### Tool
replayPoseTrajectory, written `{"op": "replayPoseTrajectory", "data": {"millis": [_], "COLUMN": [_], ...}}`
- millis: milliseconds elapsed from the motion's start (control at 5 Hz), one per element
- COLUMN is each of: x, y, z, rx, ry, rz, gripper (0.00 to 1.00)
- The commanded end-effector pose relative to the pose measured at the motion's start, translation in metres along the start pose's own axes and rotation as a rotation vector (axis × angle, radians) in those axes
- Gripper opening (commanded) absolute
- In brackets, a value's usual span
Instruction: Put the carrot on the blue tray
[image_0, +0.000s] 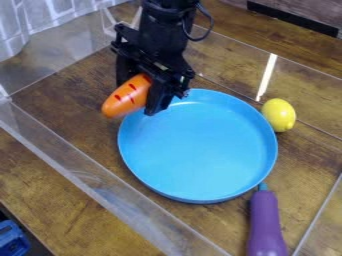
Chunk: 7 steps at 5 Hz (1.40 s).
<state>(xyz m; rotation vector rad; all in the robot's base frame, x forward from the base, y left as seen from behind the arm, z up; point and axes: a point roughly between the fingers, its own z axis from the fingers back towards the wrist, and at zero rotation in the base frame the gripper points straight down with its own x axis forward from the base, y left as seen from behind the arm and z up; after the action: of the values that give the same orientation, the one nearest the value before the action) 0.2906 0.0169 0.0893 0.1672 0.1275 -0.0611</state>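
We see the claw (147, 92) pinching the carrot (127, 97), hiding its leafy end. Its long axis seems tilted, tip down-left, above the blue tray (201, 190) rim.

- the carrot (124, 97): its leafy end is tucked behind the claw (151, 92), so only the orange body shows
- the claw's fingertips blend into one dark lump, hard to separate them
- arm runs off the top edge
- purple eggplant (266, 228) gets cut off at the image's bottom edge
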Motion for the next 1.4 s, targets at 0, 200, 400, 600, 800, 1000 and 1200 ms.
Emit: {"op": "replayPoseTrajectory", "data": {"millis": [0, 200, 400, 600, 800, 1000, 1200], "x": [0.009, 0.002, -0.003, -0.007, 0.0, 0.008, 0.014], "y": [-0.011, -0.018, -0.021, -0.027, -0.028, -0.03, -0.028], "z": [0.022, 0.021, 0.024, 0.025, 0.027, 0.028, 0.029], "rx": [-0.012, -0.022, -0.024, -0.032, -0.045, -0.057, -0.064], "ry": [-0.086, -0.103, -0.122, -0.137, -0.146, -0.152, -0.156], "rz": [-0.017, -0.077, -0.132, -0.184, -0.201, -0.221, -0.215], "gripper": [0.0, 0.0, 0.0, 0.0, 0.0, 0.0, 0.0]}}
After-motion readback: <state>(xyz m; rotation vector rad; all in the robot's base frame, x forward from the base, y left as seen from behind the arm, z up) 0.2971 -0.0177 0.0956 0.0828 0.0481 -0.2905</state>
